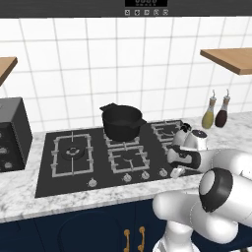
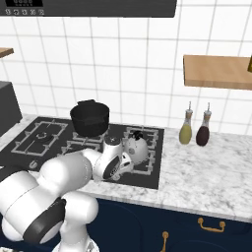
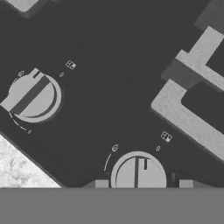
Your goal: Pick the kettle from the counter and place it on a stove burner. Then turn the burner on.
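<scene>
The shiny silver kettle [image 2: 134,149] with its dark lid knob stands on the right burner of the black cooktop [image 2: 29,147]. In the left base view the kettle [image 1: 185,130] peeks out behind my white hand. My gripper [image 1: 175,172] points down at the cooktop's front right corner, where the row of knobs runs. In the hand view my gripper [image 3: 143,184] stands open with a round grey burner knob [image 3: 138,173] between its fingertips [image 3: 101,183]. That knob's mark line sits at a different angle from the line on the neighbouring knob [image 3: 33,96].
A black cast-iron pot [image 1: 121,121] sits on the back middle burner. Two slim bottles [image 1: 209,115] stand on the marbled counter [image 1: 19,197] at the right, against the tiled wall. A dark appliance [image 1: 12,133] stands left of the cooktop. Wooden shelves hang above.
</scene>
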Controlling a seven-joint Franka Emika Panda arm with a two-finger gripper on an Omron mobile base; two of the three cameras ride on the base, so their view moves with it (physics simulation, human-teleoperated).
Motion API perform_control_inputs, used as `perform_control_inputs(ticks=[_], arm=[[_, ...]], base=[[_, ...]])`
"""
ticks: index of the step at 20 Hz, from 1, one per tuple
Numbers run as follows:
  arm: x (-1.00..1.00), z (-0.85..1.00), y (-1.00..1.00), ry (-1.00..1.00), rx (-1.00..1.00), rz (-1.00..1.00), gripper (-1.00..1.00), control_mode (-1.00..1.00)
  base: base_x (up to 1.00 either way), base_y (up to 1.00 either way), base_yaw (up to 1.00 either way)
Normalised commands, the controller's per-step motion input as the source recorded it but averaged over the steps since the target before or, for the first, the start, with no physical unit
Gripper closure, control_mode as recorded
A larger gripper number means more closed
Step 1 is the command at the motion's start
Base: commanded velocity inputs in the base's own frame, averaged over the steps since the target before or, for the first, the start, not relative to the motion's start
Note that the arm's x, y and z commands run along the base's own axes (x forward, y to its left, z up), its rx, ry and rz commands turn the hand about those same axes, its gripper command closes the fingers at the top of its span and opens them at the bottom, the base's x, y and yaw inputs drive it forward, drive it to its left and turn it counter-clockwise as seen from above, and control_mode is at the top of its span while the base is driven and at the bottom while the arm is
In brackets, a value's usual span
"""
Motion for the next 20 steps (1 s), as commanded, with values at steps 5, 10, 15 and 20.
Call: perform_control_inputs(ticks=[5,10,15,20], arm=[[-0.2,0.0,0.21,-0.25,-0.16,0.29,1.0,-1.0],[-0.18,0.0,0.22,-0.23,-0.16,0.29,1.0,-1.0],[-0.21,0.0,0.25,-0.19,-0.17,0.27,1.0,-1.0],[-0.18,0.0,0.13,-0.13,-0.09,0.17,-1.0,-1.0]], base=[[0.0,0.0,0.0],[0.0,0.0,0.0],[0.0,0.0,0.0],[0.0,0.0,0.0]])
